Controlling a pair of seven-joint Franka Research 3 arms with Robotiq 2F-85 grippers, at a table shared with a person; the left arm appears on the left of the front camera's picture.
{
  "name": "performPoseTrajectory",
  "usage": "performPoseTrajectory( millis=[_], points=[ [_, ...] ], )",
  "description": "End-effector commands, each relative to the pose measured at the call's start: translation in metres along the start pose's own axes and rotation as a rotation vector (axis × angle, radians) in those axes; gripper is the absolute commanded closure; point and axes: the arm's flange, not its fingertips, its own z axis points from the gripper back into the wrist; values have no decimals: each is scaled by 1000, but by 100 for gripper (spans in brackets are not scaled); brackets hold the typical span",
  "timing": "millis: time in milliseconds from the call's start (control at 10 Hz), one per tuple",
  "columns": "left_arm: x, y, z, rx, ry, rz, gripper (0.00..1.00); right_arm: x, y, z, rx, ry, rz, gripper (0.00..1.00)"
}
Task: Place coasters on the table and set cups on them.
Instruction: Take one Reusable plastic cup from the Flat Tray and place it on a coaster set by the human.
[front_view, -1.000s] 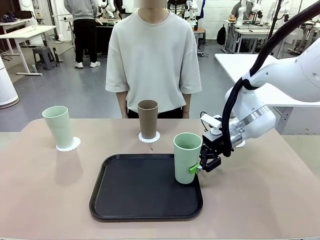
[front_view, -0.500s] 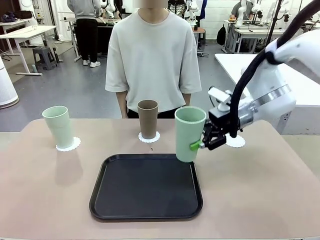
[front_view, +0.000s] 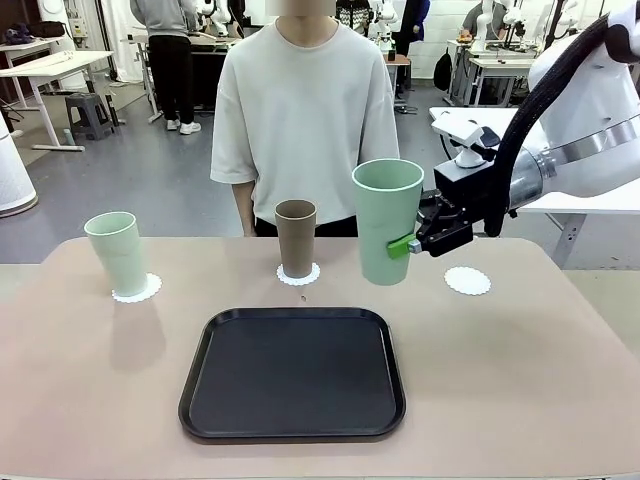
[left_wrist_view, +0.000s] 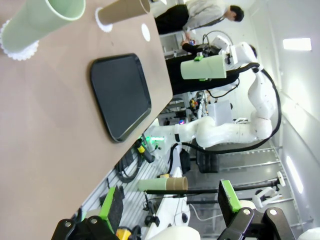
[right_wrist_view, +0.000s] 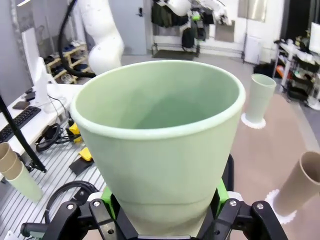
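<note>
My right gripper (front_view: 414, 243) is shut on a pale green cup (front_view: 387, 222), holding it upright in the air above the tray's right side, toward its far right corner. In the right wrist view that cup (right_wrist_view: 160, 140) sits between the green pads (right_wrist_view: 221, 192). Just to the right and below lies a bare white coaster (front_view: 467, 281). The brown cup (front_view: 295, 238) stands on a coaster (front_view: 298, 275) at the far middle. Another green cup (front_view: 117, 252) stands on a coaster (front_view: 137, 289) at the far left. My left gripper (left_wrist_view: 170, 210) is open, off to the table's side.
A black tray (front_view: 293, 372) with nothing on it lies at the front middle of the table. A person (front_view: 305, 110) stands at the far edge behind the brown cup, hands out of sight. Bare tabletop lies to the right of the tray.
My right gripper has lifted the green cup off the tray's right side, carrying it nearly straight up. The other cups, the coasters and the tray stayed put.
</note>
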Motion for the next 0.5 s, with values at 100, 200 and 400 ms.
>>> performPoseTrajectory(
  millis=[100,200,400],
  points=[
    [0,-4,-2,2,-22,16,0,3,2,-1,37,-20,24,75],
    [0,-4,-2,2,-22,16,0,3,2,-1,37,-20,24,75],
    [0,-4,-2,2,-22,16,0,-17,-15,19,-25,-61,-83,17]
  ],
)
